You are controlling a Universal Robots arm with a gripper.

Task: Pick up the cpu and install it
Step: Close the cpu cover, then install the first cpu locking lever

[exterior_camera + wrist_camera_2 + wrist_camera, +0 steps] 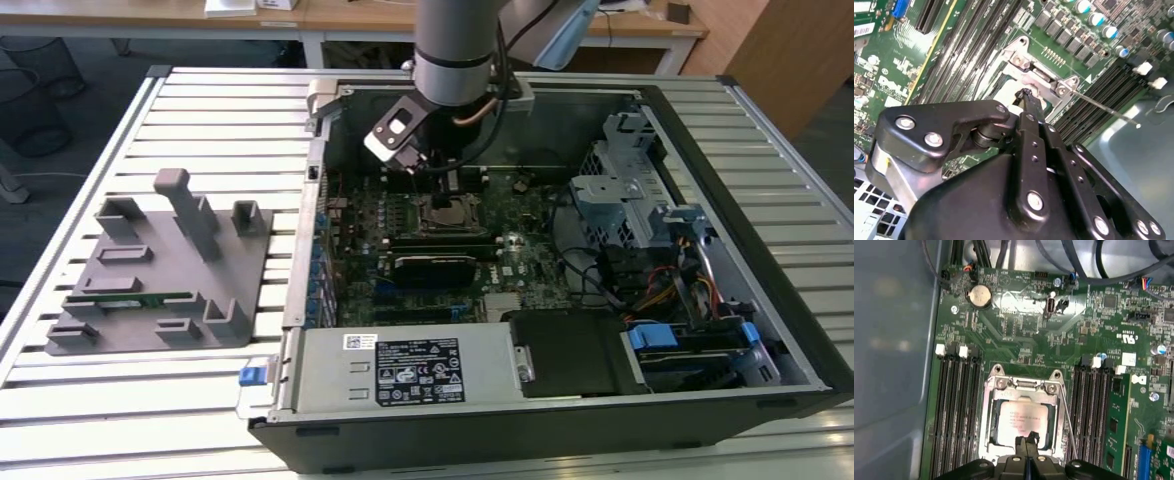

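Note:
The cpu [1021, 416] lies flat in the open socket frame [1023, 384] on the green motherboard [1024, 325], silver top up. Inside the open computer case [534, 400] in the exterior view, it sits under the arm as the cpu [447, 212]. My gripper [1026, 441] hangs straight over the chip's near edge, its two thin fingers pressed together with nothing between them. I cannot tell whether the tips touch the chip. In the second wrist view the gripper [1026, 95] points down at the socket, hiding most of the cpu [1004, 94].
Black memory slots [954, 410] flank the socket on both sides, and a thin lever wire [1069, 420] stands beside it. A grey plastic tray [160, 270] with upright blocks and a green memory stick [127, 298] lies outside the case. Cables and a drive cage [627, 190] crowd the case's other side.

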